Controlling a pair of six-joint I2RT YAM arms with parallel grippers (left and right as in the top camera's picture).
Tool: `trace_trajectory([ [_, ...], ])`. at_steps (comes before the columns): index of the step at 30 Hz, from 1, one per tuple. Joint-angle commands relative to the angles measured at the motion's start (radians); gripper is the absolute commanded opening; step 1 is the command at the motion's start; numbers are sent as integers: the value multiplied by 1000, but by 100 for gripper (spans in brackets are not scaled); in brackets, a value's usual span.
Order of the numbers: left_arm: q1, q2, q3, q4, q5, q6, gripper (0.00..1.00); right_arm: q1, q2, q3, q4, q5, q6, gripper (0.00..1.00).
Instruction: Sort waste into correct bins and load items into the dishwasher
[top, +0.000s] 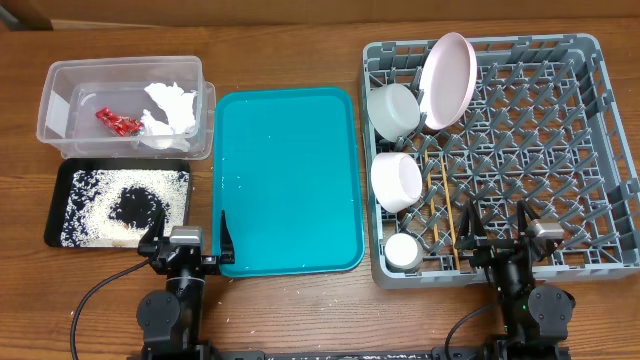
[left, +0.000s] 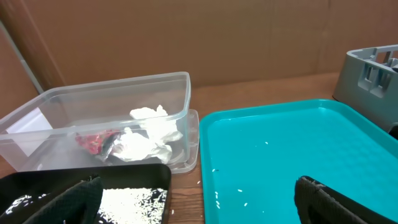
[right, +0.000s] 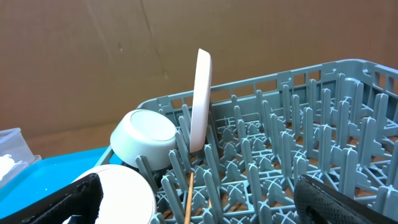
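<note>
From above, we saw the left claw at the near edge of the worktop. It was wide open and held nothing. One finger was over the near corner of the black tray and the other was over the near corner of the teal tray. The rice lay in the black tray, just beyond the claw. Farther back stood the clear tub, with the red wrapper and the white napkin inside it, well apart from the claw.

The right claw was wide open too, and empty. It was over the near side of the grey rack. The small cup and the chopsticks lay in the rack just to its left. Beyond them were the white bowl, the grey-green bowl and the pink plate, all in the rack's left part.

From the left wrist, we saw two black fingers far apart, with nothing between them but the edges of the two trays. The rice was beside the left finger. The tub stood ahead to the left, with the napkin and wrapper showing through its wall. A few loose grains lay on the teal tray.

From the right wrist, the fingers were far apart as well. The plate stood upright on its edge between the pegs ahead. The grey-green bowl lay on its side, just to the plate's left. The white bowl was close to the left finger, and one chopstick lay in the rack to its right.
</note>
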Motion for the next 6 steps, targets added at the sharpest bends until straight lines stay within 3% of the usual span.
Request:
trace_trajectory([
  [1,7,-13,-4,-3,-14,-6,100,-3,-7,-11,4,8,-4,100],
  [6,7,-13,-4,-3,-14,-6,100,-3,-7,-11,4,8,-4,100],
])
